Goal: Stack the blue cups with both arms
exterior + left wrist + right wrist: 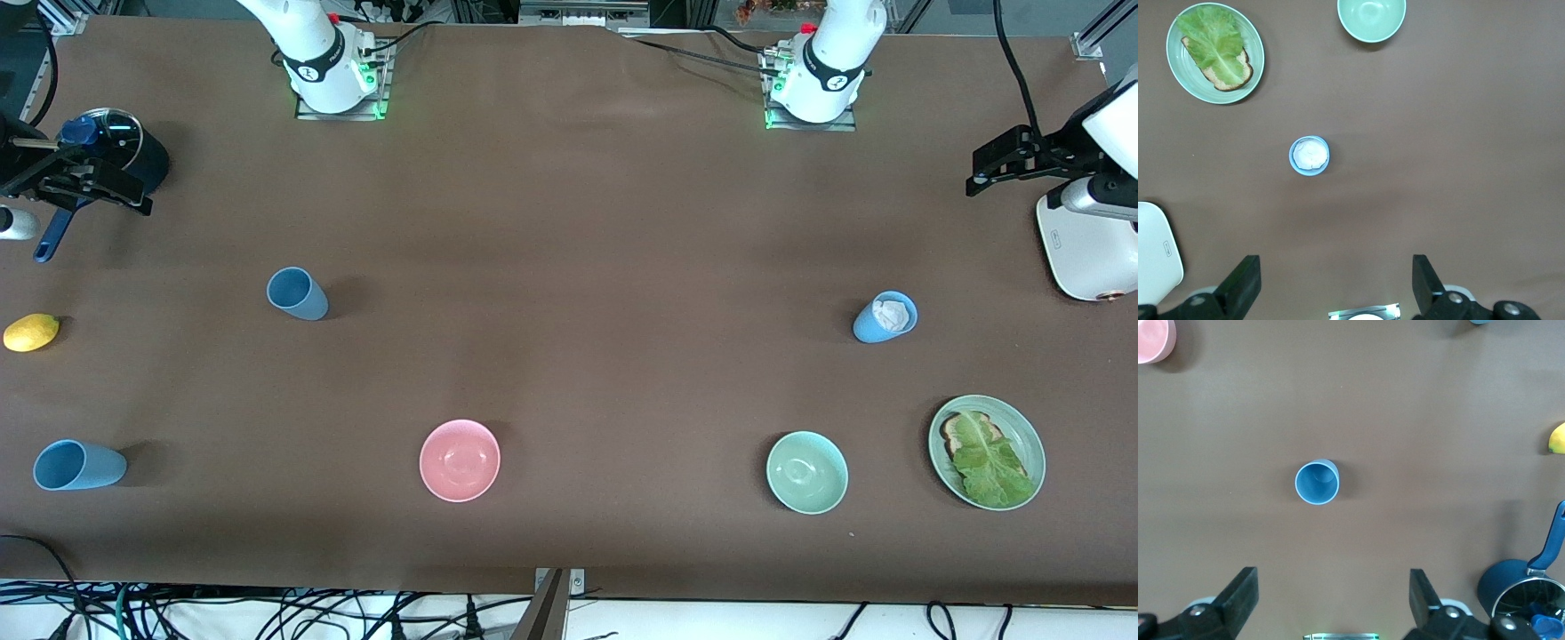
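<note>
A slate-blue cup [298, 293] stands upright toward the right arm's end of the table, and it also shows in the right wrist view [1317, 482]. A light sky-blue cup [78, 465] stands nearer the front camera, at that same end. Another light blue cup [885, 317] with something white and crumpled inside stands toward the left arm's end, and it also shows in the left wrist view [1310, 155]. My right gripper [133, 191] [1333, 603] is open and empty, up beside a saucepan. My left gripper [978, 171] [1337, 287] is open and empty, up beside a white appliance.
A pink bowl [460, 460] and a mint-green bowl [806, 472] sit near the front edge. A green plate [1031, 440] holds bread and lettuce. A lemon [30, 332], a dark blue lidded saucepan [124, 147] and a white appliance [1080, 249] lie at the table's ends.
</note>
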You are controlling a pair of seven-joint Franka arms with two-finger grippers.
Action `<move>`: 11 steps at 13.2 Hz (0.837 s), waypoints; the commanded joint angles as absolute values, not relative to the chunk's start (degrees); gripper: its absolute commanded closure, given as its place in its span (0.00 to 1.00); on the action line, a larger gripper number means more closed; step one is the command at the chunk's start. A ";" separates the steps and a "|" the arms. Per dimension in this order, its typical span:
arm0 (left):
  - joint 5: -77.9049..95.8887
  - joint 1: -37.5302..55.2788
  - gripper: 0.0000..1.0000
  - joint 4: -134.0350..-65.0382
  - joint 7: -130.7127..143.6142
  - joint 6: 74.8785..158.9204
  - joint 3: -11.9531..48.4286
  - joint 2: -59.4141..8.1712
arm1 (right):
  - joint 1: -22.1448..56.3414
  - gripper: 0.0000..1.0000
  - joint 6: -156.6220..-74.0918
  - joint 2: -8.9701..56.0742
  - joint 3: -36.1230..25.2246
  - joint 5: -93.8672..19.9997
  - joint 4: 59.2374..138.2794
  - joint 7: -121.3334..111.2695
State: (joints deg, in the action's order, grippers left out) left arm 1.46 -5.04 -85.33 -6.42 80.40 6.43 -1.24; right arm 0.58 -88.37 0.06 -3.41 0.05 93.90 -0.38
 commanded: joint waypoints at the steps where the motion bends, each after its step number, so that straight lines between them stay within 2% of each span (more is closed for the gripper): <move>1: 0.44 -4.66 0.00 -84.99 -7.29 79.54 7.12 -1.32 | -0.09 0.00 -88.85 -0.88 -3.08 -0.26 94.75 -1.14; 11: 0.44 -4.75 0.00 -85.08 -7.38 79.63 7.12 -1.32 | -0.09 0.00 -88.24 -0.70 -3.08 -0.26 94.75 -1.41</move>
State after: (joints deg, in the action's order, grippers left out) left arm 1.46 -4.86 -85.43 -6.42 80.23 7.05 -1.31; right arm 0.58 -88.41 0.16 -3.41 0.05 94.01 -0.53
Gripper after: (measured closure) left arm 0.000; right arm 0.000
